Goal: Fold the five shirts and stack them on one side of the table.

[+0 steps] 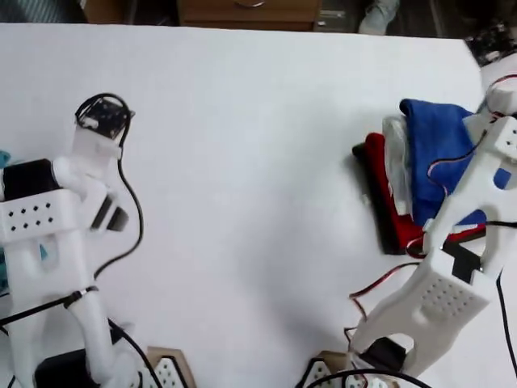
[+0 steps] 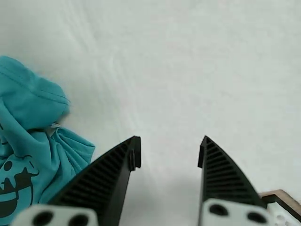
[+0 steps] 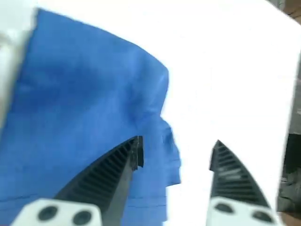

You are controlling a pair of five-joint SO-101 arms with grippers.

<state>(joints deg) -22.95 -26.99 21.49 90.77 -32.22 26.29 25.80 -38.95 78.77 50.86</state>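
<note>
— White tabletop (image 1: 258,162) from edge to edge, wooden furniture (image 1: 242,12) in the room beyond the far side. Left gripper (image 2: 169,146) first?
— Spread wide, clamping nothing. Hangs low over bare table with black ribbed fingers (image 2: 108,174) pointing along the surface.
— Nearest to it?
— Teal shirt (image 2: 28,141), just beside one finger and not touching it. Lies crumpled and unfolded, with a dark print on the cloth. Sits at the left side of the table.
— And past the other finger?
— Corner of a wooden base plate (image 2: 277,195), near the table's front edge.
— Right gripper (image 3: 178,146)?
— Parted too, pinching nothing. Hovers above the blue shirt (image 3: 84,94), one finger over the cloth, the other over white table past the shirt's edge.
— Place of that blue shirt?
— On top of a folded stack at the right side of the table. Below it a white shirt (image 1: 396,158), then a red shirt (image 1: 386,194), then a dark layer (image 1: 370,190) at the bottom, stepped outward toward the table's middle. Cannot tell what kind of garment the dark layer is.
— In the way of the stack?
— Right arm (image 1: 460,242), slanting across the near half and hiding it in the high view. Red cable (image 1: 380,281) trailing beside its base.
— Around the left arm (image 1: 40,214)?
— Black cable (image 1: 139,218), looping over the table just beside it.
— Stack and teal shirt?
— Well apart, on opposite sides of the white table.
</note>
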